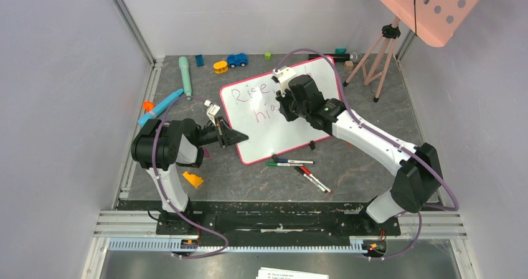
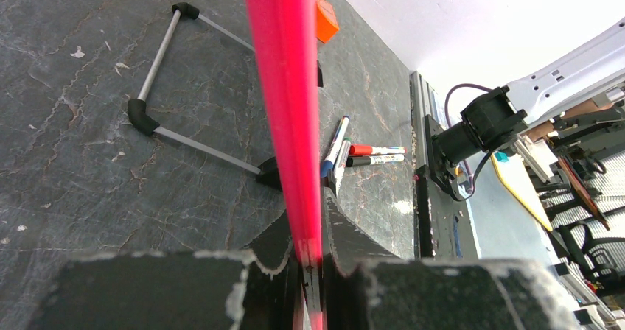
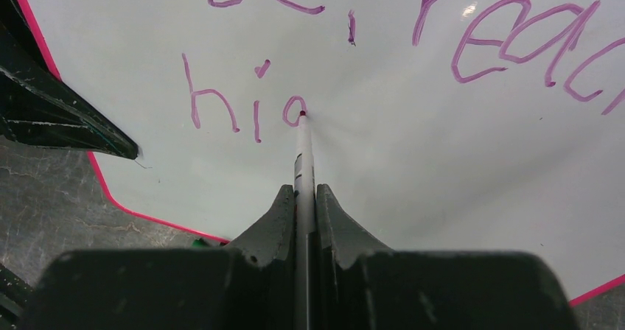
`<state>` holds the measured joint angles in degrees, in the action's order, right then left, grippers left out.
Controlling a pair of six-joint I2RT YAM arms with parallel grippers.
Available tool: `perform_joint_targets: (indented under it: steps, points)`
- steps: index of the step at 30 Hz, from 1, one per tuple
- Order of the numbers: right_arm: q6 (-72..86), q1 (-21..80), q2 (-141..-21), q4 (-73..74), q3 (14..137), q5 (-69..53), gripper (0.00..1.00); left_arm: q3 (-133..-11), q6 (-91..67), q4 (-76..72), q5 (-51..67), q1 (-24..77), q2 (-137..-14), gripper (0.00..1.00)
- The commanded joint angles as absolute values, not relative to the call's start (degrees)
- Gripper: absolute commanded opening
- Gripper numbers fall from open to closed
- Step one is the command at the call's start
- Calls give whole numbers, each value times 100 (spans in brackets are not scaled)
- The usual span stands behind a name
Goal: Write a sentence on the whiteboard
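The left end effector [image 1: 231, 136] [image 2: 309, 236] is clamped nearly closed on the pink-red rim at the left edge of the whiteboard [image 1: 274, 136] [image 2: 284, 87] [image 3: 442, 168], which is propped up off the table [image 1: 355, 173]. The right end effector [image 1: 286, 97] [image 3: 304, 197] is fully closed on a marker [image 3: 302, 153] and hangs over the middle of the board. The marker's tip touches the board just ahead of that end effector's fingers, at a small loop after "hi" in the second line of the sentence [image 3: 221, 113]. Loose markers [image 1: 302, 170] lie on the table to the right of the left end effector, just beside the board's near edge.

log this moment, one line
left tool shut on pink-rimmed white whiteboard edge | right tool shut on thin white marker, tip on board | purple sentence: second line hi plus loop
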<state>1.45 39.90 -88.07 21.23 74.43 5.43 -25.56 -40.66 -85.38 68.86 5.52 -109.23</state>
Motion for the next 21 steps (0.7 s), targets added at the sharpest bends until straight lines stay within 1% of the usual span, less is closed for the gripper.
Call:
perform_joint_targets:
  steps: [1, 11, 21]
  points:
    - [62, 3906, -8906, 1868, 7602, 750, 0, -2546, -3361, -8921, 7363, 636, -10924, 7]
    - [156, 3909, -8508, 1867, 6869, 624, 0, -2549, -3363, -8921, 7356, 644, -10920, 7]
    - [325, 3909, -8354, 1721, 6475, 436, 0, -2552, -3359, -8921, 7370, 634, -10915, 7]
